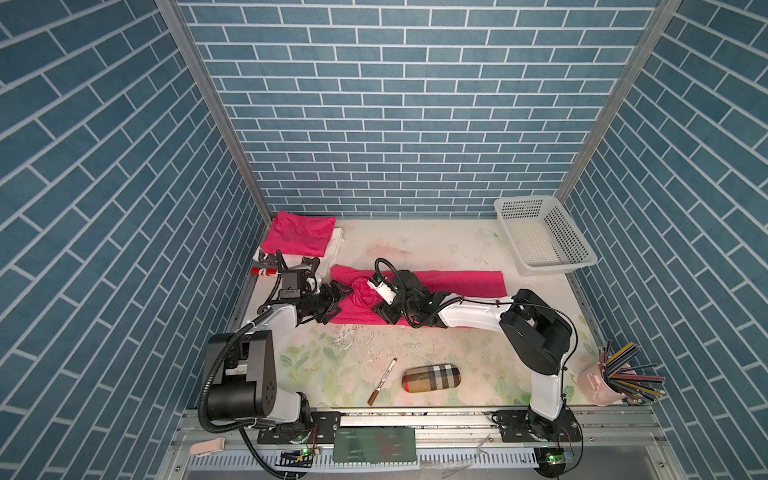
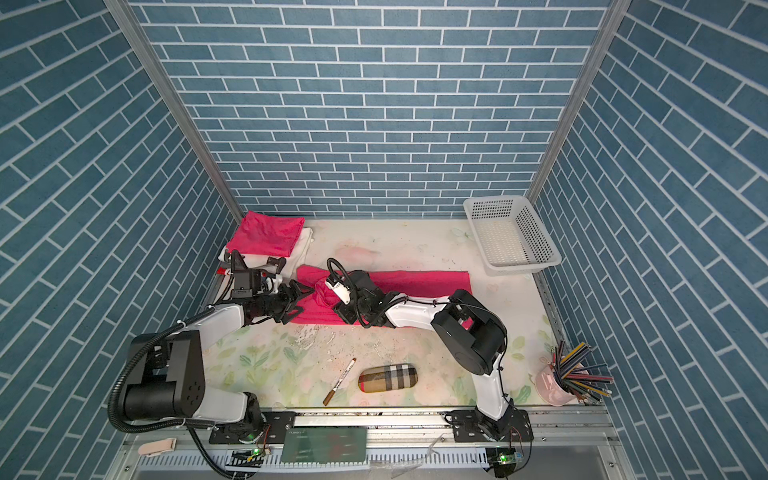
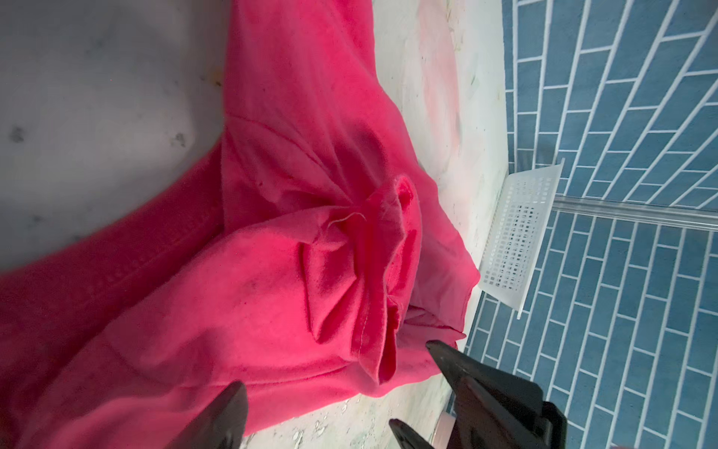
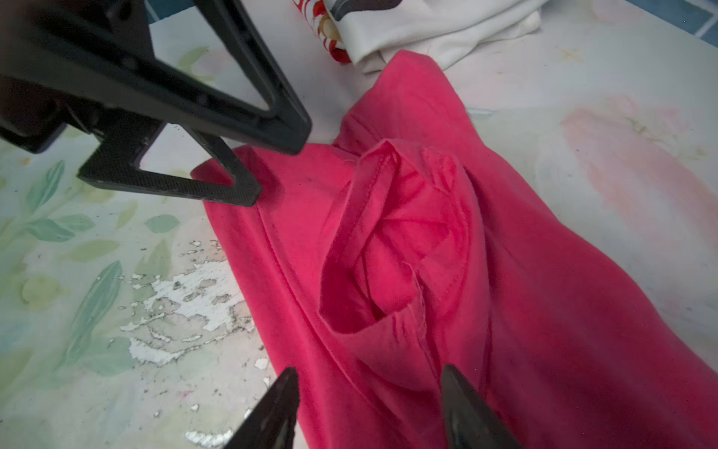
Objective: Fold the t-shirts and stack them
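We see the flowered table [image 1: 457,357]: a t-shirt [image 1: 457,282] lies under the right gripper [image 4: 369,367], a marker [image 1: 382,381] and plaid case [image 1: 431,377] well apart from it.

White arms [image 1: 469,316], black joints (ribbed cables [image 1: 204,395]), triangular fingers [image 4: 175,188].

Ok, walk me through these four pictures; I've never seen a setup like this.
You're seeing a left arm and a right arm mounted at a table, each ending in a two-fingered gripper. The two wide pictures look down from overhead; the two close-ups come from cameras on the wrists. A long pink t-shirt lies mid-table, bunched at the end near the left arm; a folded pink t-shirt rests on white cloth in the far left corner. Also there: a white basket, a marker, a plaid case, a cup of pencils. The left gripper and right gripper both stand open at the bunched end, holding nothing.
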Robot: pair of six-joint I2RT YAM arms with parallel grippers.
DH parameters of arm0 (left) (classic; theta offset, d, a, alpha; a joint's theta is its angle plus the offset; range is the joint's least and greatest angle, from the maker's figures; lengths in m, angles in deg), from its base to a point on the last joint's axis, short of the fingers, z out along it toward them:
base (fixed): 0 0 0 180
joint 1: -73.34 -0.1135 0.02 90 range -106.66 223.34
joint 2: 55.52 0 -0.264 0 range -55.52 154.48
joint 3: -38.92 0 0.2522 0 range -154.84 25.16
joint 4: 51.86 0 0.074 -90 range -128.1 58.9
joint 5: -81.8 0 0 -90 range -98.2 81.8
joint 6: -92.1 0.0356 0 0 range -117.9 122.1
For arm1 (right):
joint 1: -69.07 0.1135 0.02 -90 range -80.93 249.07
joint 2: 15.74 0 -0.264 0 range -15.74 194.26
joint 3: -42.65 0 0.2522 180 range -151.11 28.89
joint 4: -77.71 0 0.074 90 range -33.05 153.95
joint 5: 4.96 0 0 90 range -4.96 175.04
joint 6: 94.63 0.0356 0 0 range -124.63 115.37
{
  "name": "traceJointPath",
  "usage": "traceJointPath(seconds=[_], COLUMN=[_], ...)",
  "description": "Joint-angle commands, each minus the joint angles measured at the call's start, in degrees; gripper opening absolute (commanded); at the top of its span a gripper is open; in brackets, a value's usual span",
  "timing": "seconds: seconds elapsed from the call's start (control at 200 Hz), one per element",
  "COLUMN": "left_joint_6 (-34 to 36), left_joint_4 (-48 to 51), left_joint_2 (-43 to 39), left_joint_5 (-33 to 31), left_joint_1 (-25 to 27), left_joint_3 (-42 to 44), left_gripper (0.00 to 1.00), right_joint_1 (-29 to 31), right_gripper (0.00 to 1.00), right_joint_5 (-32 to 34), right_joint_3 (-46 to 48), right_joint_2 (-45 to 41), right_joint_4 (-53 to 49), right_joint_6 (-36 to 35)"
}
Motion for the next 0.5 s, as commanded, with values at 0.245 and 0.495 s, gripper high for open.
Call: traceJointPath(seconds=[0.245, 0.495], left_joint_6=[0.1, 2.6], left_joint_4=[-8.2, -7.9], left_joint_2=[4.4, 6.9], left_joint_5=[0.9, 0.0], left_joint_1=[-3.8, -5.3], left_joint_3=[4.8, 6.1], left_gripper=[0.86, 0.86], right_joint_1=[0.3, 0.2], right_gripper=[0.38, 0.00], right_joint_5=[-0.3, 4.7], right_joint_3=[-7.7, -9.4], right_joint_2=[8.5, 9.1], right_joint_4=[1.3, 1.5], right_joint_6=[-3.0, -2.0])
